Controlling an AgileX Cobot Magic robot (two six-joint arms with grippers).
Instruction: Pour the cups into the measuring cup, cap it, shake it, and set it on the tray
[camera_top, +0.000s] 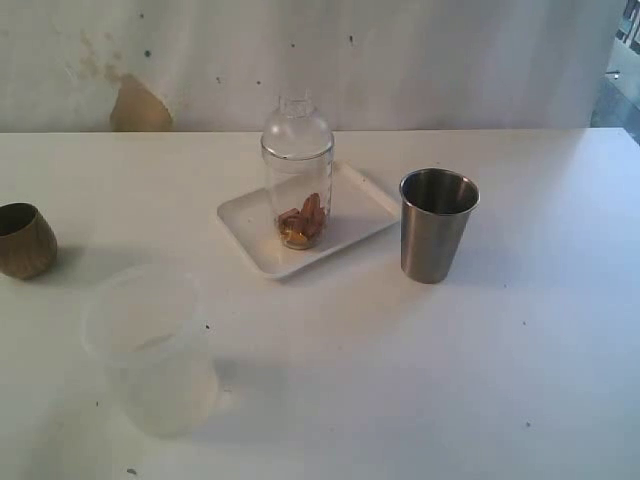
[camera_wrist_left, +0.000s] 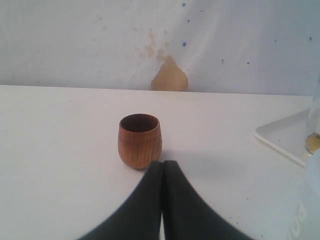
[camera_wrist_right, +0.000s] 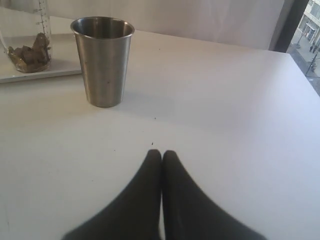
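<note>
The clear measuring cup (camera_top: 297, 185) stands upright on the white tray (camera_top: 250, 220) with the clear dome cap (camera_top: 297, 125) on top and brown and yellow pieces at its bottom. The steel tumbler (camera_top: 436, 224) stands right of the tray, upright; it also shows in the right wrist view (camera_wrist_right: 103, 60). The wooden cup (camera_top: 22, 240) stands upright at the far left. My left gripper (camera_wrist_left: 163, 164) is shut and empty, well back from the wooden cup (camera_wrist_left: 140, 141). My right gripper (camera_wrist_right: 162, 153) is shut and empty, a short way from the tumbler. Neither gripper shows in the exterior view.
A frosted milky-white cup (camera_top: 152, 350) stands near the table's front left. The tray's corner (camera_wrist_left: 280, 137) shows at the edge of the left wrist view. A white wall with a torn brown patch (camera_top: 138, 105) runs behind the table.
</note>
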